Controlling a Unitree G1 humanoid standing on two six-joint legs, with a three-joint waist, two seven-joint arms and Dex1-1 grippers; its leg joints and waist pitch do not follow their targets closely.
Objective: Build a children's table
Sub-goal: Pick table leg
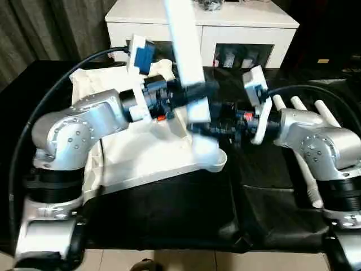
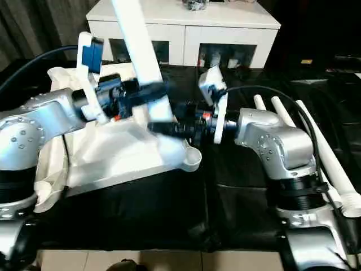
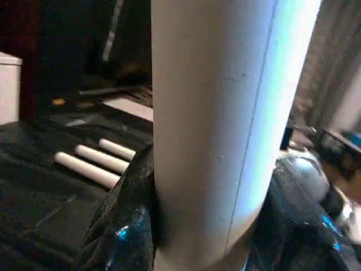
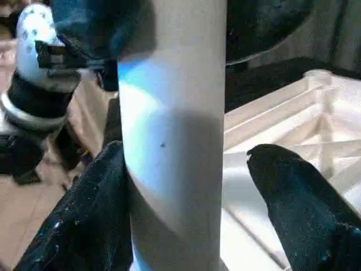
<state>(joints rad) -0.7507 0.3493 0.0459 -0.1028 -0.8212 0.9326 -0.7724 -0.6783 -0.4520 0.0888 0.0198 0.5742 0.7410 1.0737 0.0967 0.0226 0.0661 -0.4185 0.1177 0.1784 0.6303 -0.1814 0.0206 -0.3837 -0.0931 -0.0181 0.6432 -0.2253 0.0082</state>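
The children's table top (image 1: 141, 158) lies upside down on the black-covered surface, its ribbed underside (image 4: 293, 124) facing up. One white leg (image 1: 183, 45) is held nearly upright in the air at its near right corner. My left gripper (image 1: 194, 93) is shut on this leg, both black fingers (image 3: 127, 220) pressed against its sides. My right gripper (image 1: 213, 127) reaches in from the right lower down and stands open around the same leg. One of its fingers (image 4: 90, 209) touches the leg and the other finger (image 4: 293, 192) stands apart from it.
Three spare white legs (image 1: 307, 113) lie side by side on the black cover to the right, behind my right arm. A white cabinet (image 1: 242, 25) stands at the back. Black cables run from both wrists.
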